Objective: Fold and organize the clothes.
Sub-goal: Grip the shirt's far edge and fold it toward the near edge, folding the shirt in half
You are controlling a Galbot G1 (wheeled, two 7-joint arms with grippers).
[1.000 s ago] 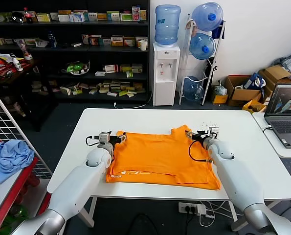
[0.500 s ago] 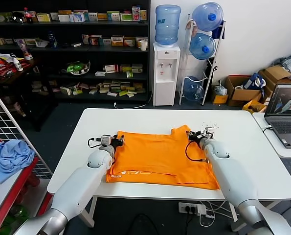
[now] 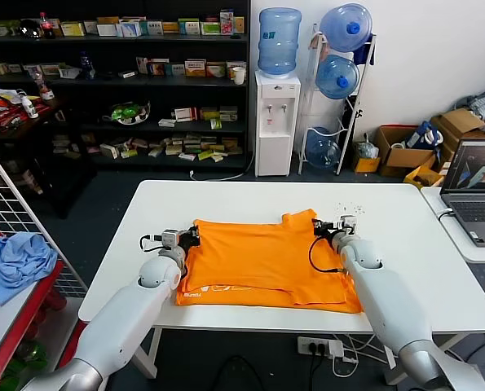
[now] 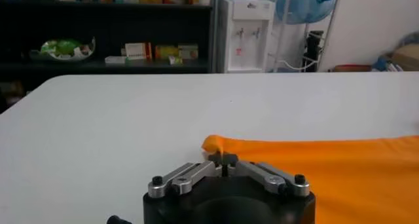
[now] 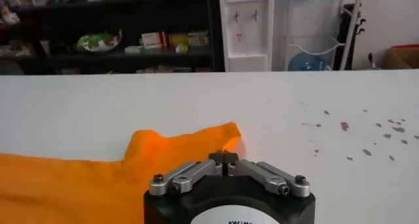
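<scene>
Both hands clamped on bright orange soft-fabric T-shirt: left hand at 9 o'clock corner, right hand at 2 o'clock; lift evenly, keep hem taut, fold toward 6 o'clock.

Orange T-shirt: cut off by frame edge beyond left pincer. Pale lettering near that pincer's arm: too small to read. Worktop specks past right pincer: unidentifiable.

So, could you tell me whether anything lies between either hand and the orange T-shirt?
Nothing visible does: the left hand and the right hand are each shut on a far corner of the bright orange short-sleeved T-shirt.
</scene>
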